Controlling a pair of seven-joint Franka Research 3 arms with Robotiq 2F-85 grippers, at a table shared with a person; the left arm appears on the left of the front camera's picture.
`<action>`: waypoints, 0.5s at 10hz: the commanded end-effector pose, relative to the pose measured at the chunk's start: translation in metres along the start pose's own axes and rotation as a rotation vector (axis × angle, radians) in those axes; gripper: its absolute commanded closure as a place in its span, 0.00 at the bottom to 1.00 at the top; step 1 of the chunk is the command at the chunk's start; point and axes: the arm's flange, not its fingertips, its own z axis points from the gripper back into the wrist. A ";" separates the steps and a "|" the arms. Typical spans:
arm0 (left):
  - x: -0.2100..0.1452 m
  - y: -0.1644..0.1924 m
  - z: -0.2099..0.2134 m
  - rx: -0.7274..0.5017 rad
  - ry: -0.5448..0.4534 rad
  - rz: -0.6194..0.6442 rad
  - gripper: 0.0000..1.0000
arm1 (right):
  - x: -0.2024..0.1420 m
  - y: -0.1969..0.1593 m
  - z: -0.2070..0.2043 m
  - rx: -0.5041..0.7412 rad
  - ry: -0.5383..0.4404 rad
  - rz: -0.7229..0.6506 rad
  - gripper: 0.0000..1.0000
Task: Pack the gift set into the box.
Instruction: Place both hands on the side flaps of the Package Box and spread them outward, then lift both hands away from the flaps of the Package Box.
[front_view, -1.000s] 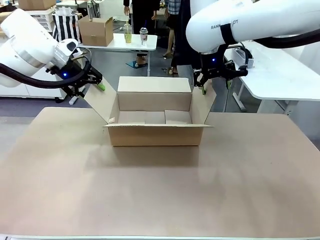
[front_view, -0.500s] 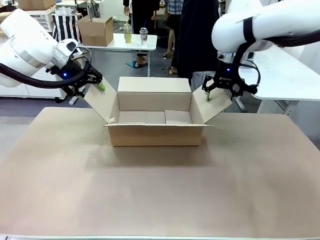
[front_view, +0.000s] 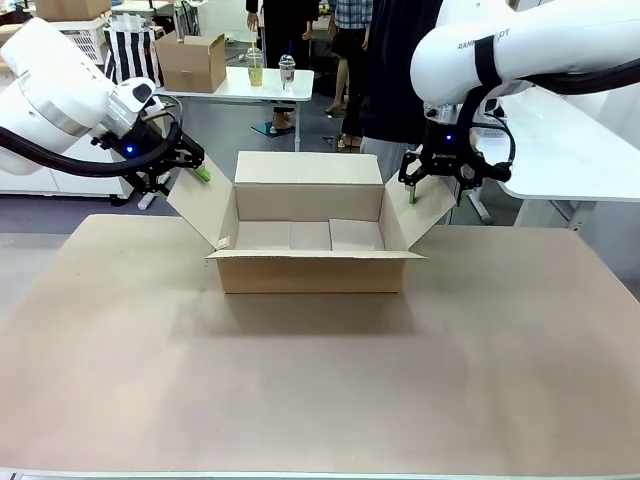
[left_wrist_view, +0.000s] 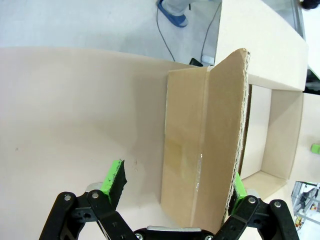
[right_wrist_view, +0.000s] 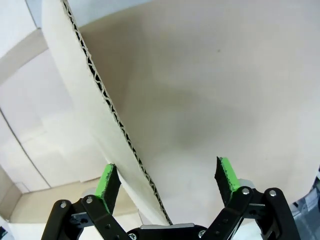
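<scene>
Step in hand: flap control, ahead of any packing. We judge that both arms are placed to hold the side flaps spread, leaving the box (front_view: 312, 268) clear for loading. The box stands upright near the middle of the counter (front_view: 300, 390) with all four flaps open. Its floor shows bare cardboard.

Left hand (front_view: 192, 166): fingers well apart, straddling the outer edge of the left flap (front_view: 200, 208). In the left wrist view the flap runs between the fingers. Its corrugated edge lies against one pad (left_wrist_view: 239, 186), and the other pad (left_wrist_view: 114, 179) stands clear of it. Nothing is clamped.

Right hand (front_view: 434, 187): fingers likewise apart, astride the outer edge of the right flap (front_view: 422, 215). In the right wrist view the flap edge passes just beside one pad (right_wrist_view: 107, 182) and well clear of the other (right_wrist_view: 226, 174). We cannot tell whether the near pad touches the flap.

Next move, as we judge it: close each hand on its flap, or bear outward on it, so the opening is wide enough for the gift set. Keep the force light and equal on both sides, because an empty carton may slide or tilt on the counter.
</scene>
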 end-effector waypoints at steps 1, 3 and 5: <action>-0.001 0.000 0.002 0.009 -0.008 0.004 0.00 | 0.005 0.000 0.002 -0.021 -0.005 -0.020 0.00; -0.001 0.000 0.002 0.009 -0.008 0.004 0.00 | 0.005 0.000 0.002 -0.021 -0.005 -0.020 0.00; -0.001 0.000 0.002 0.009 -0.008 0.004 0.00 | 0.005 0.000 0.002 -0.021 -0.005 -0.020 0.00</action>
